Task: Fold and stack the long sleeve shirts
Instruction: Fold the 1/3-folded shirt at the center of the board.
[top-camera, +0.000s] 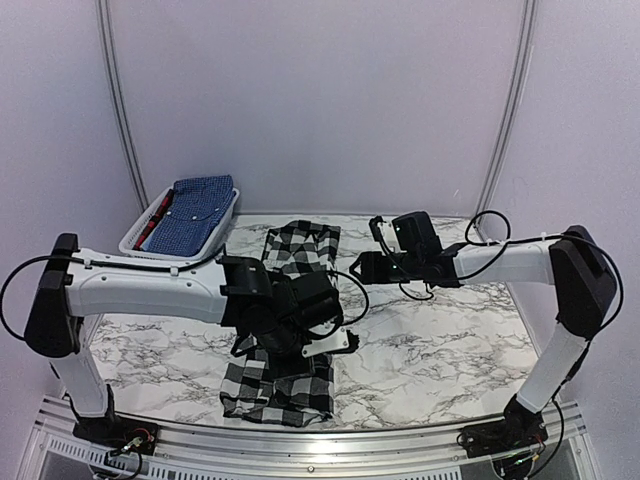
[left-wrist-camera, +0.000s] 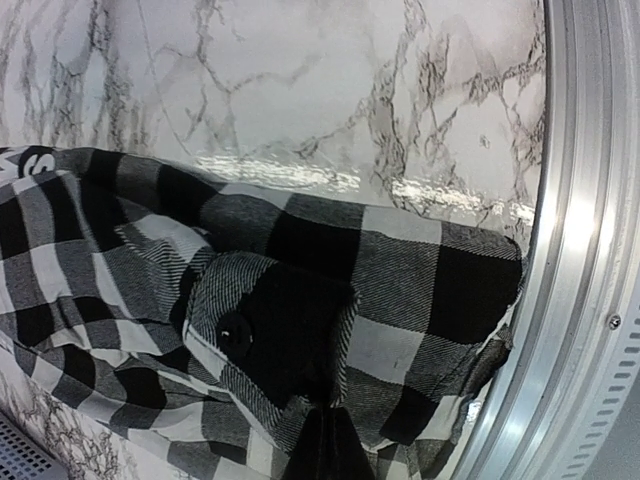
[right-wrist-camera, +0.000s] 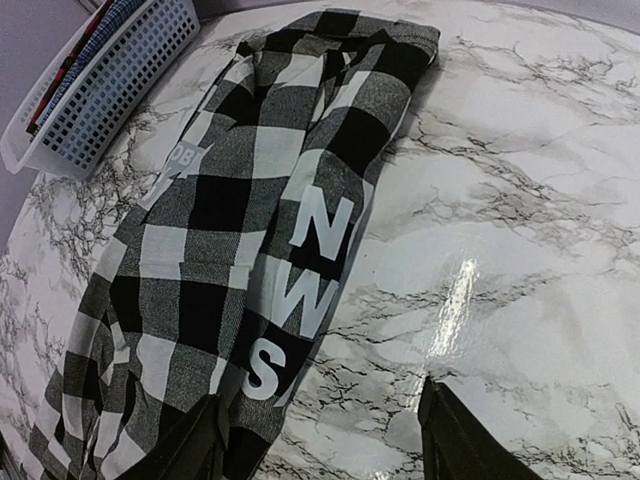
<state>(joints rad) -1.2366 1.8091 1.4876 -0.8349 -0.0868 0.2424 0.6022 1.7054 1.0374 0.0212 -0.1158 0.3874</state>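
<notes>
Checked shirt (top-camera: 300, 250) strung far-to-near, centre of worktop (top-camera: 450, 330), near end bunched against edge rail (left-wrist-camera: 580, 250). Left end effector (left-wrist-camera: 325, 450) clenched on that bunch. Right end effector (right-wrist-camera: 320, 395) released, hovering beside far half. Risks: left pull drags unpinned shirt; thin pinch slips; cloth snags rail.

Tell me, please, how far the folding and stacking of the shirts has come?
Early. Done: the checked shirt lies on the table as a long narrow strip, so it looks folded lengthwise. In hand: the left hand is shut on its near end; the right hand hangs open by the far part. Left: the cross folds, and the blue shirt, which lies in the basket.
</notes>
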